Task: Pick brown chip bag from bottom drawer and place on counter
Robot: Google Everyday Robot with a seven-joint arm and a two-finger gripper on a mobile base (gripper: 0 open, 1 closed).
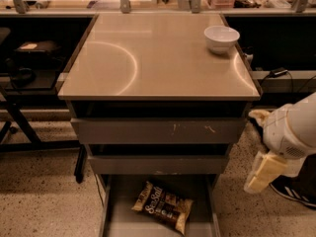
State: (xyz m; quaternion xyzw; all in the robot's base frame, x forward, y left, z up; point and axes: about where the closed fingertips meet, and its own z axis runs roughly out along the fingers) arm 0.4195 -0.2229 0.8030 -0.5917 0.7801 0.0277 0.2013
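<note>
The brown chip bag (163,206) lies flat and slanted on the floor of the open bottom drawer (121,221), at the bottom of the view. The counter (158,58) is the glossy beige top of the cabinet above it. My gripper (263,173), cream-coloured on a white arm, hangs to the right of the cabinet, level with the middle drawer. It is above and to the right of the bag, well apart from it and outside the drawer.
A white bowl (221,37) stands at the counter's back right corner. Two closed grey-fronted drawers (158,131) sit above the open one. Dark shelving and cables flank the cabinet. A black shoe (296,194) is on the speckled floor at the right.
</note>
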